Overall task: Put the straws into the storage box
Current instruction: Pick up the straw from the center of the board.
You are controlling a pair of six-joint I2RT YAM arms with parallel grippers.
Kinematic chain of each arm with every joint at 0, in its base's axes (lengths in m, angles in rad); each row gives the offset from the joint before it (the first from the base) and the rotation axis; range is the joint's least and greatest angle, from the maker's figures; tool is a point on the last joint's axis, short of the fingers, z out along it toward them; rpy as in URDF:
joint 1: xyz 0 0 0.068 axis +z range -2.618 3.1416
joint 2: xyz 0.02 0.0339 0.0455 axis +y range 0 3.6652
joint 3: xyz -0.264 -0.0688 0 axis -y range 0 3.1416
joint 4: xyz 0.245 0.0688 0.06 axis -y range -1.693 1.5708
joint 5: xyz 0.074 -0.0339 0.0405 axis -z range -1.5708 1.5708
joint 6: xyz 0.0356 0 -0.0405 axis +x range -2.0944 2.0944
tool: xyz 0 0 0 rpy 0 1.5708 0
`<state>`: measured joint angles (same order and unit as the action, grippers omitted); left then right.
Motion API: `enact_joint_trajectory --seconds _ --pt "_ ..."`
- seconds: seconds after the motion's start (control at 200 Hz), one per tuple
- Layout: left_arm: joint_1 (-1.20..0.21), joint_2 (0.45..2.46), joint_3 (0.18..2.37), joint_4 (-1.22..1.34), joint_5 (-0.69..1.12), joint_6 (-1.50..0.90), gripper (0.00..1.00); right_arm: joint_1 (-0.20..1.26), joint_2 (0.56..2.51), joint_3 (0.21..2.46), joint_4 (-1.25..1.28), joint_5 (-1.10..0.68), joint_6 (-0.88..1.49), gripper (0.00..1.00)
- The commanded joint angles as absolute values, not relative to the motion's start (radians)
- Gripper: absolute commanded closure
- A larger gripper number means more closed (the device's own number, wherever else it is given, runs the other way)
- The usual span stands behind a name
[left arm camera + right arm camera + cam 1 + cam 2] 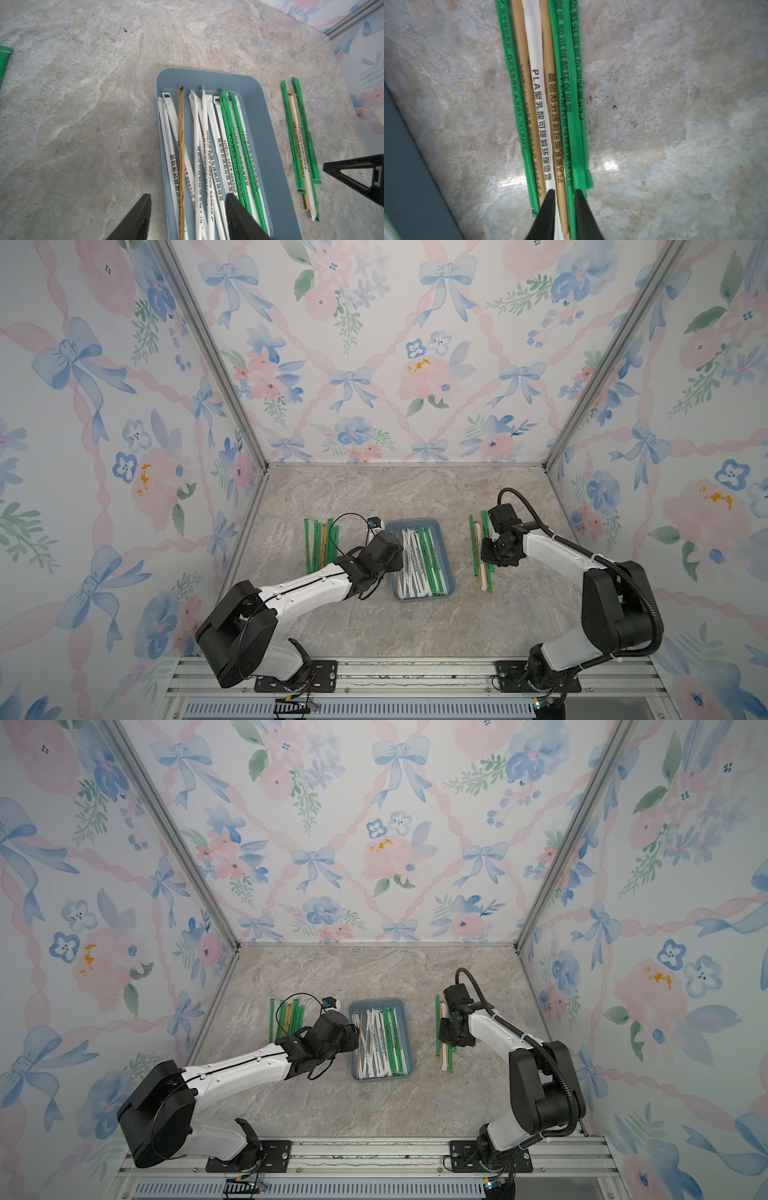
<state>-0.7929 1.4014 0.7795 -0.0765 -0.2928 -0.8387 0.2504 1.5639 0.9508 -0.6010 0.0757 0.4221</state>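
The straws point(207, 145) sit in three lots around the box point(424, 598): many lie lengthwise inside it, white, green and one tan; a small bundle point(473, 543) lies on the bench point(415, 635) just beside the box on the right arm's side; another bundle point(316, 543) lies beside it on the left arm's side. The step in hand looks like a pick from the right-side bundle; done well, the right jaws take only a straw or two, lift them level, and carry them parallel to the box's long side so they drop flat inside the rim. The right jaws stand narrow, low at the bench, with a tan straw point(553, 116) and a green one point(571, 145) between them; whether they already pinch I cannot tell. The left jaws stand well apart over the box's left long side, holding nothing; the straws beneath lie loose.
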Motion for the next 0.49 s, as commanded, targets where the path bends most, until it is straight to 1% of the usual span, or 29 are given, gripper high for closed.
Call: enact_joint_trajectory --seconds 0.0,0.49 --pt "-0.781 1.371 0.756 -0.083 -0.314 -0.828 0.39 0.249 1.593 0.941 -0.601 0.118 0.414 0.80" --pt "-0.776 1.353 0.733 -0.083 -0.316 -0.837 0.39 0.237 1.697 0.974 -0.572 0.163 0.365 0.82"
